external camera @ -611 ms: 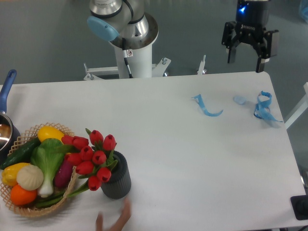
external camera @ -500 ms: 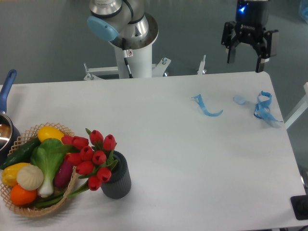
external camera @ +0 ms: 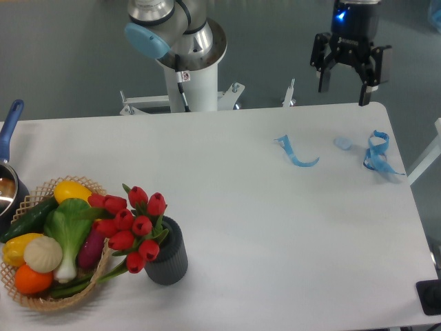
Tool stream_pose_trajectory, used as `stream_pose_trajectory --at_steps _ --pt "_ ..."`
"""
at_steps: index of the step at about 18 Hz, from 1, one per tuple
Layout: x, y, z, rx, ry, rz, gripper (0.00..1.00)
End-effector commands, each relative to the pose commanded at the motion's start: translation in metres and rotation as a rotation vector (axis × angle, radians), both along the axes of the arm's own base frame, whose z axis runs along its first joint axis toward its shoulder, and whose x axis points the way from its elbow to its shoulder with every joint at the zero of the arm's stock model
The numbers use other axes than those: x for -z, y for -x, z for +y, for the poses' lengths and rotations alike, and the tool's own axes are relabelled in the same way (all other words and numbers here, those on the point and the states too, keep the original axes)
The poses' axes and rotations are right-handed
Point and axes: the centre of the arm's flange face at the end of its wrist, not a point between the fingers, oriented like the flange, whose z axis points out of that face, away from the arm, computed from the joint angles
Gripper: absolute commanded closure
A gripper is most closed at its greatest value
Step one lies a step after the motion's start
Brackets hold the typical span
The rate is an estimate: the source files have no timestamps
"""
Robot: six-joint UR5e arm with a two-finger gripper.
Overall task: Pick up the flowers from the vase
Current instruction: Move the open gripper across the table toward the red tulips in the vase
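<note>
— So, where do we find the flowers (external camera: 131, 224)?

— We see the red tulip buds sitting in the vase (external camera: 169, 253), near the front left of the white surface (external camera: 262, 227). The bunch leans left out of the dark ribbed vase, so the buds hang over the rim of the wicker basket (external camera: 41, 300) just beside it, and the green stems run down across the basket's edge.

— And the hand (external camera: 342, 86)?

— We find it well apart from the flowers, up at the far right corner, hanging above the back edge of the surface. Its two fingers (external camera: 322, 72) point down with a clear gap between them; it is spread and grips nothing. The flowers lie diagonally across the whole surface from it, toward the front left.

— What else do we have around?

— In the basket we count a yellow pepper (external camera: 70, 190), a bok choy (external camera: 67, 231), a cucumber (external camera: 27, 218), a white bun-like piece (external camera: 43, 253) and an orange one (external camera: 32, 279). At the left edge we glimpse a pot with a blue handle (external camera: 9, 127). Below the hand, blue ribbon scraps (external camera: 298, 153) lie on the surface, with another tangle (external camera: 376, 155) nearer the right edge. The arm's base (external camera: 185, 58) stands behind the surface.
</note>
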Motion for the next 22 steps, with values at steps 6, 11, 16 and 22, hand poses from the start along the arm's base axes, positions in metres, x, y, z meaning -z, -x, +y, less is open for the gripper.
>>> stream_pose_trajectory --at_steps 6,11,16,22 --pt "0.012 -0.027 0.042 -0.004 -0.014 -0.089 0.00" --pt "0.028 -0.061 0.089 -0.016 -0.083 -0.243 0.00" --pt "0.049 -0.083 0.119 -0.041 -0.213 -0.355 0.00" --pt "0.081 -0.101 0.160 0.045 -0.296 -0.506 0.00"
